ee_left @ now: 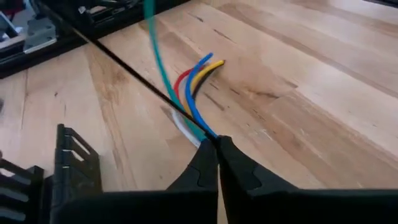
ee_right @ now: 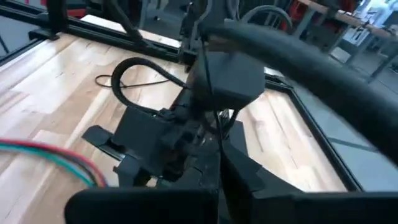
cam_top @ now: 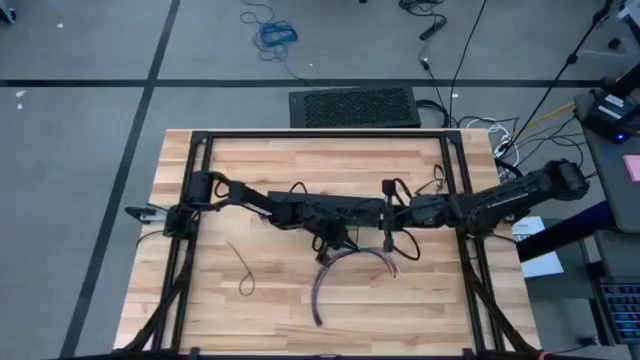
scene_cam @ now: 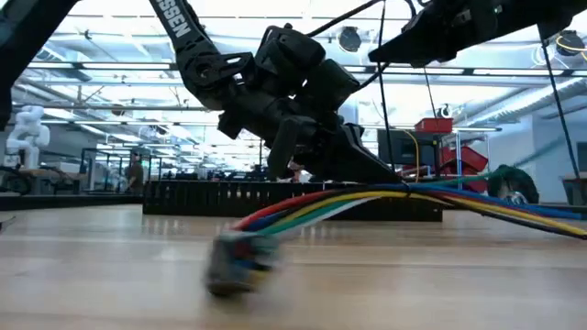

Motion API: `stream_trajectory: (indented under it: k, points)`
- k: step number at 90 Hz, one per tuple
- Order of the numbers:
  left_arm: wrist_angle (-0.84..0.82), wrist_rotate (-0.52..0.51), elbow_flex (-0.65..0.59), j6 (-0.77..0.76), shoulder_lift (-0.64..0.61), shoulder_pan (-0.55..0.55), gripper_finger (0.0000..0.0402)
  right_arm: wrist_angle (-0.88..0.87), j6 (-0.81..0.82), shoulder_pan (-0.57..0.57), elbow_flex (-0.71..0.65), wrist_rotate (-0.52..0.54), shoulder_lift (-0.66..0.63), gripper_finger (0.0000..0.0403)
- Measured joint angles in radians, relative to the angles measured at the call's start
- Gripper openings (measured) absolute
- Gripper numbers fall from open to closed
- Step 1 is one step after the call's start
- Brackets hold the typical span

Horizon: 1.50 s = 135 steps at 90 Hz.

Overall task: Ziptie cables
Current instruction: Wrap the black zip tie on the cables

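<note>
The cables (cam_top: pixel 355 258) are a bundle of coloured wires arcing across the middle of the table, with one end trailing toward the near edge (cam_top: pixel 318 318). In the low view the cables (scene_cam: pixel 367 202) rise off the wood toward the grippers. My left gripper (cam_top: pixel 335 240) is shut at the bundle's left part, and my right gripper (cam_top: pixel 388 245) is shut just to its right. A thin dark ziptie (ee_left: pixel 124 65) runs straight out from the left fingertips. A thin dark strip (ee_right: pixel 208 81) also rises from the right fingertips. My left gripper (ee_left: pixel 217 142) pinches the ziptie's end (ee_left: pixel 208 134) at its fingertips, and the strip runs off taut in a straight line. The blue wire (ee_left: pixel 198 115) reaches the same fingertips; whether it is pinched too, I cannot tell. The fingers slant downward. My right gripper (ee_right: pixel 219 149) pinches a thin dark strip (ee_right: pixel 216 134) at its fingertips. The strip stands straight up out of the hold, clear of the table. Its far end is lost against my left arm's gripper body.
A second ziptie (cam_top: pixel 243 272) lies loose on the wood to the left, near the front. A black frame rail (cam_top: pixel 320 137) runs around the table top. A long black bar (scene_cam: pixel 275 197) lies across the far side in the low view.
</note>
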Motion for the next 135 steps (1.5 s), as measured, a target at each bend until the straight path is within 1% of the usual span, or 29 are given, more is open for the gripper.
stream_trajectory:
  k: [16, 38, 63, 76, 87, 93, 99, 109, 112, 119, 127, 135]
  points:
    - [0.000, 0.000, 0.000, -0.001, 0.000, -0.012, 0.0000, -0.001, 0.010, 0.000, 0.000, 0.035, 0.000, 0.0000]
    - [0.000, 0.005, 0.000, -0.003, 0.000, -0.028, 0.0000, 0.001, 0.014, 0.009, 0.000, 0.122, 0.000, 0.0000]
    - [0.023, 0.019, 0.036, -0.041, 0.109, -0.058, 0.0000, 0.018, 0.020, 0.014, -0.002, 0.143, 0.000, 0.0000]
    - [0.050, 0.026, 0.043, -0.052, 0.114, -0.060, 0.0000, 0.016, 0.055, 0.012, -0.002, 0.159, 0.002, 0.0000]
    - [0.027, 0.017, 0.041, -0.074, 0.084, -0.053, 0.0000, -0.092, 0.128, 0.005, 0.001, 0.148, 0.000, 0.0001]
    - [0.008, 0.018, 0.037, -0.114, 0.066, -0.045, 0.0008, -0.172, 0.185, 0.003, 0.005, 0.170, -0.002, 0.0009]
    - [-0.005, 0.019, 0.037, -0.151, 0.041, -0.040, 0.0024, -0.262, 0.218, 0.003, 0.008, 0.183, -0.005, 0.0029]
    - [-0.028, 0.018, 0.039, -0.185, 0.002, -0.033, 0.0066, -0.387, 0.251, 0.009, 0.008, 0.185, -0.003, 0.0081]
    - [-0.042, 0.016, 0.039, -0.187, -0.004, -0.028, 0.0080, -0.413, 0.258, 0.012, 0.008, 0.208, -0.003, 0.0099]
    - [-0.043, 0.010, 0.040, -0.206, -0.005, -0.021, 0.0112, -0.486, 0.281, 0.024, 0.004, 0.323, -0.004, 0.0141]
    - [-0.060, 0.008, 0.040, -0.237, -0.005, -0.008, 0.0145, -0.509, 0.324, 0.056, 0.004, 0.522, -0.016, 0.0177]
    - [-0.092, -0.004, 0.042, -0.272, -0.007, 0.005, 0.0166, -0.528, 0.302, 0.098, 0.004, 0.697, -0.029, 0.0193]
